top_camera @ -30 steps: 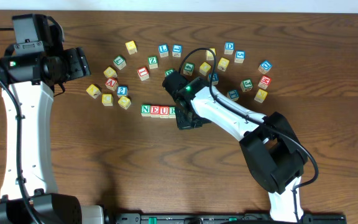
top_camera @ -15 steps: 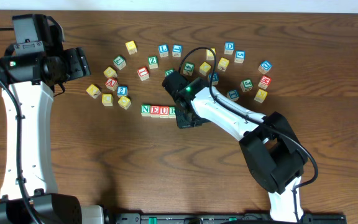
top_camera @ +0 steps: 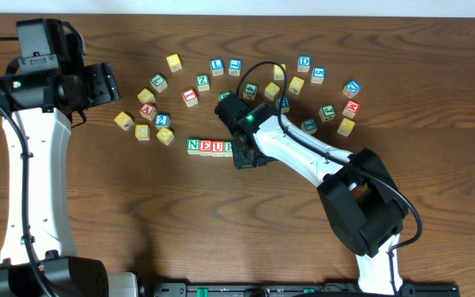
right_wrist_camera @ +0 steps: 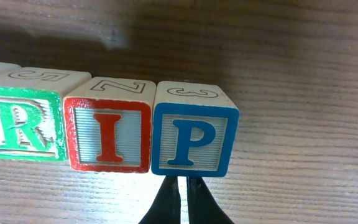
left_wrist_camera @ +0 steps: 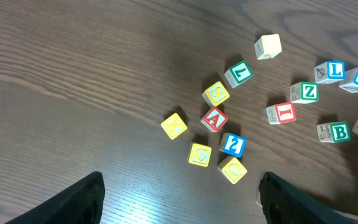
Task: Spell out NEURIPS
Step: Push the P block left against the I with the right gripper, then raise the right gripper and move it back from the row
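Note:
A row of letter blocks lies mid-table; N [top_camera: 193,146], E [top_camera: 205,148] and U [top_camera: 218,148] show in the overhead view. The right wrist view shows the green R [right_wrist_camera: 18,124], red I [right_wrist_camera: 109,134] and blue P [right_wrist_camera: 194,137] side by side. My right gripper [right_wrist_camera: 182,182] is shut and empty, its tips against the near face of the P block; from overhead [top_camera: 246,155] it hides the row's right end. A yellow S block [left_wrist_camera: 216,93] sits in the left cluster, seen from overhead too [top_camera: 146,96]. My left gripper [left_wrist_camera: 179,205] is open and empty above the table, at the far left [top_camera: 105,82].
Loose blocks lie around the S: red A [left_wrist_camera: 214,118], yellow K [left_wrist_camera: 174,126], yellow G [left_wrist_camera: 199,154], a blue block [left_wrist_camera: 232,144]. More blocks spread in an arc behind the row to the right [top_camera: 328,91]. The right arm [top_camera: 303,157] crosses the table's centre.

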